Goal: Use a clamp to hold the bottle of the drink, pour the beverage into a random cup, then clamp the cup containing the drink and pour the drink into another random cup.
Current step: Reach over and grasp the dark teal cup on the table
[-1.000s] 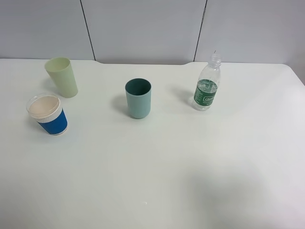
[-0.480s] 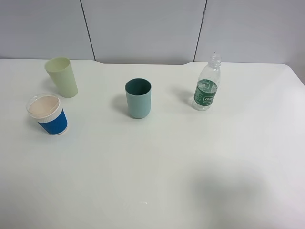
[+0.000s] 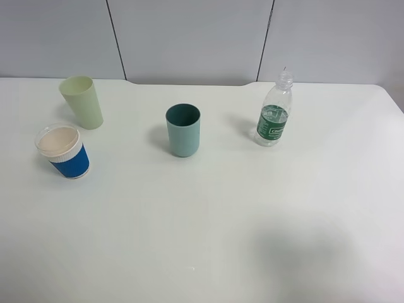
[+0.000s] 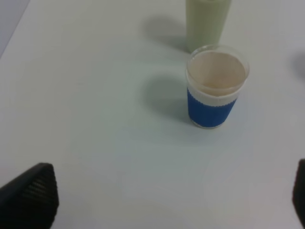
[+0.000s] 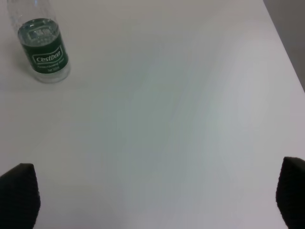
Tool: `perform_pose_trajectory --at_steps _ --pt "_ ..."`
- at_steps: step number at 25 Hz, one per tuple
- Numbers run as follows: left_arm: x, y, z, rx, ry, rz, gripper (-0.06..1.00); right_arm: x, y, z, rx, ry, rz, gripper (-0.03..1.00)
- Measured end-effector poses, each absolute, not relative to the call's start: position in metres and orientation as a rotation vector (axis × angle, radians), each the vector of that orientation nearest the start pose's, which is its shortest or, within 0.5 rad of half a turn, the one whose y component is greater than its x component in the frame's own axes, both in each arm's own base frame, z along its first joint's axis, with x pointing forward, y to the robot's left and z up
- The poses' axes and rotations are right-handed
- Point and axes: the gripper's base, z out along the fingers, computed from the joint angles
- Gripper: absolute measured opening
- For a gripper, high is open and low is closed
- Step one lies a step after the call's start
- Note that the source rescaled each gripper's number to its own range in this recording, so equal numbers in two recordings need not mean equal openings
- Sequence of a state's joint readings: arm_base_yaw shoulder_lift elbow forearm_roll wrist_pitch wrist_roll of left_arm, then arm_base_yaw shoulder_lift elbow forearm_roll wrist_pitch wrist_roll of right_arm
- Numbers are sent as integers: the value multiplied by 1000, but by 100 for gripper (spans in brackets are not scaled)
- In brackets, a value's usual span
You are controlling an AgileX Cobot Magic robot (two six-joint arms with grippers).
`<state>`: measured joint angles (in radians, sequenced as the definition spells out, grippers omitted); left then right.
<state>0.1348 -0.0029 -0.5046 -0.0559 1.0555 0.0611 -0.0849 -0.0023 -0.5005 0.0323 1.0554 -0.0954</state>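
Note:
A clear drink bottle (image 3: 274, 112) with a green label stands upright at the back right of the white table; it also shows in the right wrist view (image 5: 40, 45). A teal cup (image 3: 183, 130) stands in the middle. A pale green cup (image 3: 82, 101) stands at the back left, and a blue-sleeved paper cup (image 3: 63, 151) stands in front of it; both show in the left wrist view, the paper cup (image 4: 215, 86) nearer than the green cup (image 4: 206, 21). My left gripper (image 4: 157, 210) and right gripper (image 5: 152, 200) are open, empty and well short of these things. Neither arm shows in the exterior view.
The white table (image 3: 208, 221) runs to a grey panelled wall at the back. Its right edge (image 5: 283, 47) shows in the right wrist view. A faint shadow lies on the front right of the table.

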Motion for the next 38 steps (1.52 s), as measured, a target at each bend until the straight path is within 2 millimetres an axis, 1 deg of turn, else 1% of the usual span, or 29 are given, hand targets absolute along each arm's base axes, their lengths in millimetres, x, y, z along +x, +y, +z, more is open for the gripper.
perform_pose_trajectory --at_steps 38 --pt "-5 -5 279 -72 2030 57 100 -5 3 278 -12 2037 -75 100"
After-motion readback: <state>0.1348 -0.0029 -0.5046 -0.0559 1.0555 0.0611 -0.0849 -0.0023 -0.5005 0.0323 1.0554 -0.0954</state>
